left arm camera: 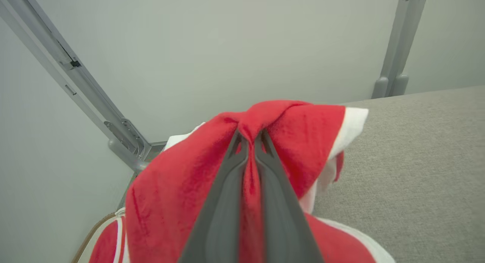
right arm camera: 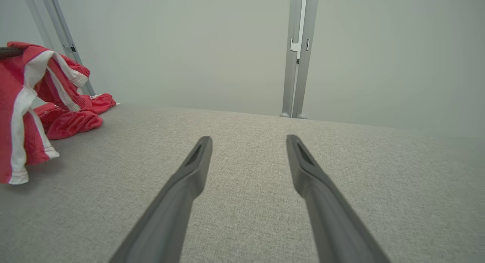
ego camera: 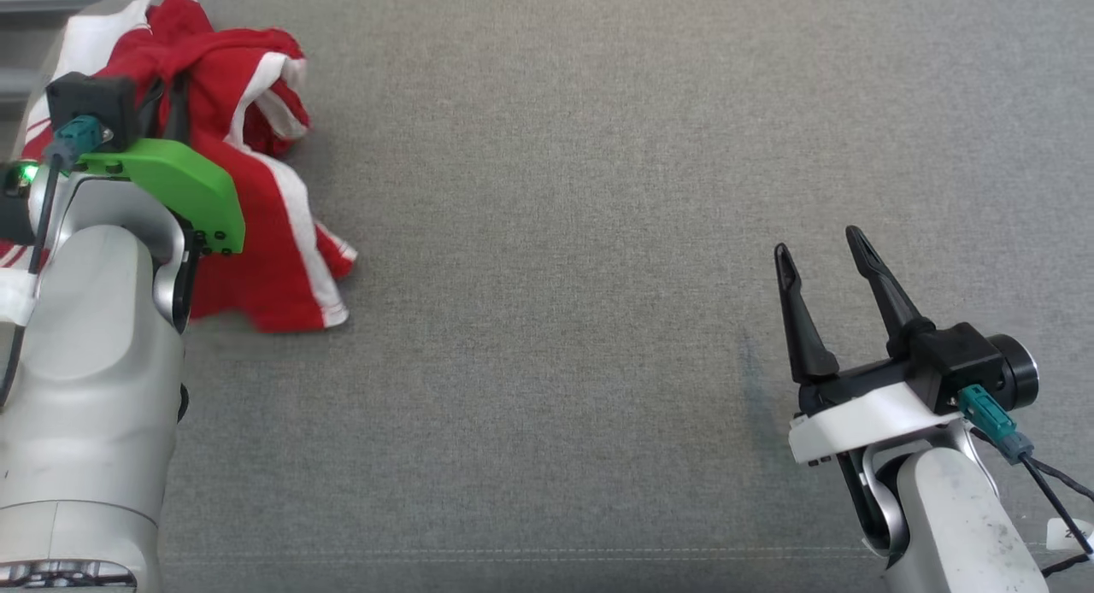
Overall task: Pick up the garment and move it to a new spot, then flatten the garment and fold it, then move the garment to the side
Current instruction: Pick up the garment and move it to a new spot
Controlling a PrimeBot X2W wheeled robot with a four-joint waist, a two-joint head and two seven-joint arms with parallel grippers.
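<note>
The left tool (left arm camera: 250,138) is pinched shut on a fold of the red-and-white garment (ego camera: 265,200), which hangs bunched near the far left edge of the bench (ego camera: 555,319). The right tool (ego camera: 819,241) stands wide open, holding nothing, with broad grey surface between them.

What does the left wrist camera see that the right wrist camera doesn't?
Left wrist view: the left gripper pinched shut on a red fold of the garment. Right wrist view: the right gripper open, holding nothing, above the grey cloth surface. Both: the red-and-white garment, the grey cloth surface, the pale wall and metal posts.
</note>
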